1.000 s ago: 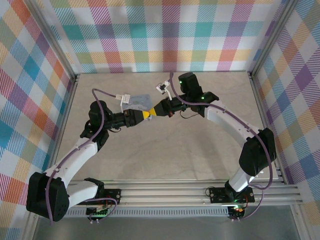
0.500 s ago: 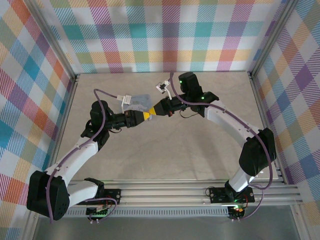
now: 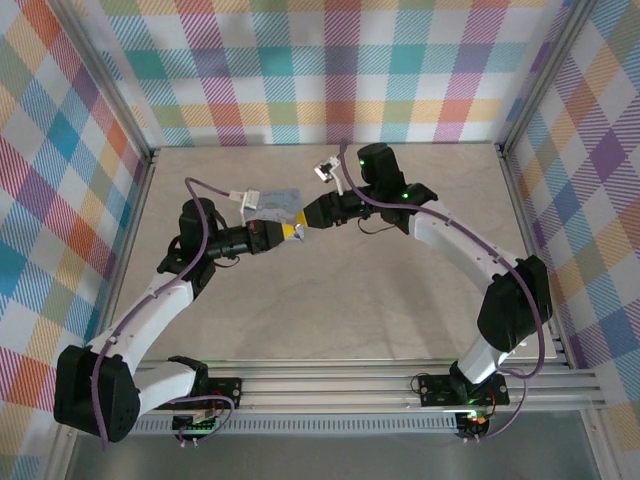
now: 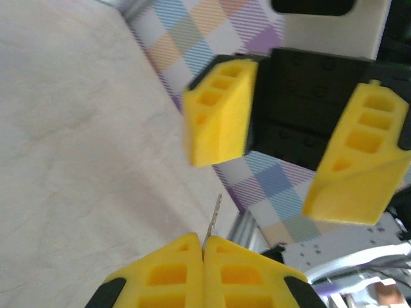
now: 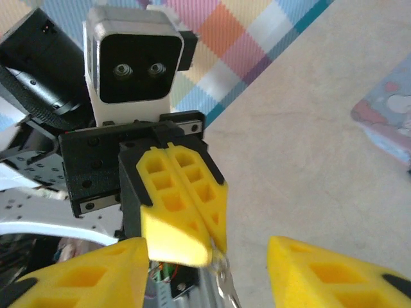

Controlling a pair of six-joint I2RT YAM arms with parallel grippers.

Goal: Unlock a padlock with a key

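Two grippers are seen tip to tip above the far middle of the table (image 3: 350,300), a flat top with a pale, matt, marbled stone look. The left gripper (image 4: 203,251) is pressed fully together. A thin, flat sliver of bright metal, the key (image 4: 215,215), is pinched edge-on between its tips and stands out beyond them. The right gripper (image 4: 282,160) is held roughly half spread directly opposite, with nothing gripped. Its fingers (image 4: 221,112) are seen as blunt yellow wedges moulded with rows of square hollow cells, set on black mounts. The key's free end is lined up with the gap between them.

Just beside the meeting tips, on their far-left side, a pale blue-grey rectangular tin (image 3: 277,203) with a cartoon print is laid flat on the table; what it holds cannot be told. Where the padlock lies cannot be told.

A broad bare stretch of tabletop is left between the grippers and the arm bases, and more to the right. The table is bounded by aluminium rails (image 3: 400,383) at the near edge and by walls (image 3: 330,70) in many-coloured plaid on the other three sides.
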